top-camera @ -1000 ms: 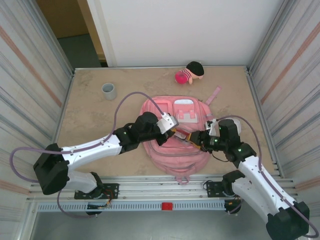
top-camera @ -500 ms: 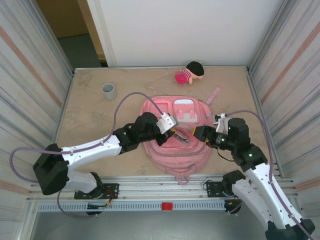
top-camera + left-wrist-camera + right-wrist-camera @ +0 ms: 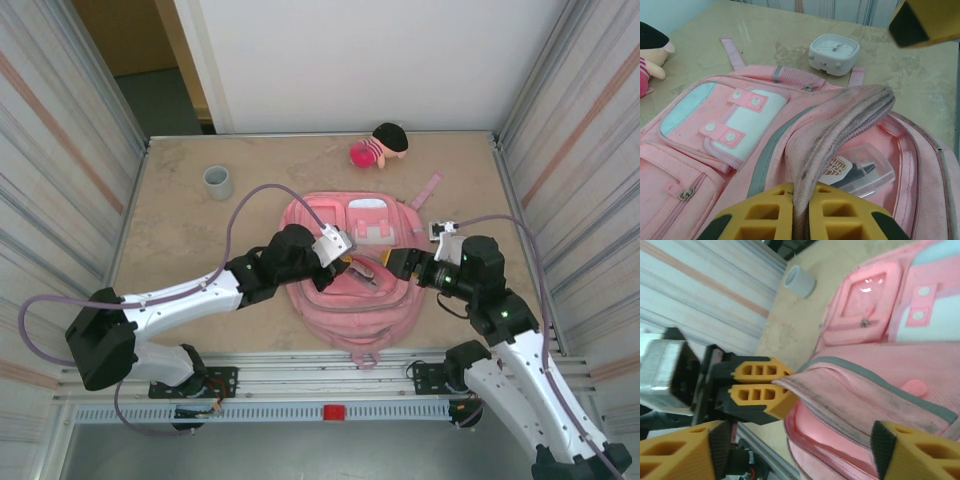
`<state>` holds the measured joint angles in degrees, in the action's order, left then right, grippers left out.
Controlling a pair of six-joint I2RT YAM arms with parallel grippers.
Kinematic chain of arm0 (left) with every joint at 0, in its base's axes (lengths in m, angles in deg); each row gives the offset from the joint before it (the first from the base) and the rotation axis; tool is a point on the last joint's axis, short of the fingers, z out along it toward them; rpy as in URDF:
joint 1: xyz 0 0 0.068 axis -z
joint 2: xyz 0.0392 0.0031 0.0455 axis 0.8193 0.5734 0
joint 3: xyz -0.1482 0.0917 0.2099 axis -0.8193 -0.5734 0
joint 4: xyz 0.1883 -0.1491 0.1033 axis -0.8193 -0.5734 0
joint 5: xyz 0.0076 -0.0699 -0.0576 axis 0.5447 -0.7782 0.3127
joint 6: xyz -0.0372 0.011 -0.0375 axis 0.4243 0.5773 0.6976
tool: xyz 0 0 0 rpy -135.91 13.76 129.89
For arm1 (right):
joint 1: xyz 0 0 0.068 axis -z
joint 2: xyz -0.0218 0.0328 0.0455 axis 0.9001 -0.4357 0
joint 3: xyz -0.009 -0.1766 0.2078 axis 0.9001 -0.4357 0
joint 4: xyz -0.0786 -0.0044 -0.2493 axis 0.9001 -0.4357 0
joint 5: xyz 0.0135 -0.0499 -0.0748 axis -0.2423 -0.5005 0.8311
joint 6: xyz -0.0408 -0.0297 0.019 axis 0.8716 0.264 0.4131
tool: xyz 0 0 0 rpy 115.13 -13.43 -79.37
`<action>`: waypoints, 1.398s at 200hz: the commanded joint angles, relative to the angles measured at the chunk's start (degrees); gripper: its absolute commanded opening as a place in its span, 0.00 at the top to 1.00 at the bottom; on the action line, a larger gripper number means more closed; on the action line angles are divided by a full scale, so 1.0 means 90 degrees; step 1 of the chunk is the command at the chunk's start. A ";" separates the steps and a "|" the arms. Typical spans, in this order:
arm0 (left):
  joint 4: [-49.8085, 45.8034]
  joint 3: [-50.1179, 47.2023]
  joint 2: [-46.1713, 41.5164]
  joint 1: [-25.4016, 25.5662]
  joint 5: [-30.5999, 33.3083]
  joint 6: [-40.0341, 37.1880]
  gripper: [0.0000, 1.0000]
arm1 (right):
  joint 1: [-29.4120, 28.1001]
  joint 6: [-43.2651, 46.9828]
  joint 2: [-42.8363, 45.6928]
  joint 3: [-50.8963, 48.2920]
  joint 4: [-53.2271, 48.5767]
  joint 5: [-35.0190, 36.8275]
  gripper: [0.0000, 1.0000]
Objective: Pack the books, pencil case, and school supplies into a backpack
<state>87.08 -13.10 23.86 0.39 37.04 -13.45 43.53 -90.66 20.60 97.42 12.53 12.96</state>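
Flat at mid-table, the pink backpack, its zip-edged flap raised in the pinch of the left gripper, fingers pressed together on the fabric. Just beside the opening, the right gripper, jaws spread wide, touching nothing. Inside the opened compartment, a clear case.

A lab-style robot cell. Ribbed panel walls box in a beige table (metal rail in front).
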 commanded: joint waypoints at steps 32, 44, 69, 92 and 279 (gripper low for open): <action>0.0736 0.0194 -0.0233 -0.0042 -0.0520 0.0281 0.90 | -0.0040 0.2319 0.0076 -0.0143 0.0880 -0.0216 0.16; 0.0707 0.0206 -0.0208 -0.0046 -0.0616 0.0299 0.91 | -0.0045 0.2905 -0.0113 -0.0103 0.0766 -0.0162 0.16; 0.0748 0.0192 -0.0205 -0.0075 -0.0832 0.0323 0.91 | -0.0041 0.3602 -0.0467 -0.0204 0.0981 0.0393 0.18; 0.0841 0.0204 -0.0176 -0.0126 -0.0946 0.0439 0.92 | -0.0049 0.4210 -0.0770 -0.0445 0.1621 -0.0314 0.19; 0.0403 -0.1032 -0.1132 -0.1935 -0.2293 0.1571 0.29 | 0.0038 0.5479 -0.2472 0.0178 0.1537 -0.2231 0.93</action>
<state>91.11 -18.21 17.57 -12.62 21.39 -3.44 43.59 -41.38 -3.88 96.57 24.74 -2.34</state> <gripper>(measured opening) 0.699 0.117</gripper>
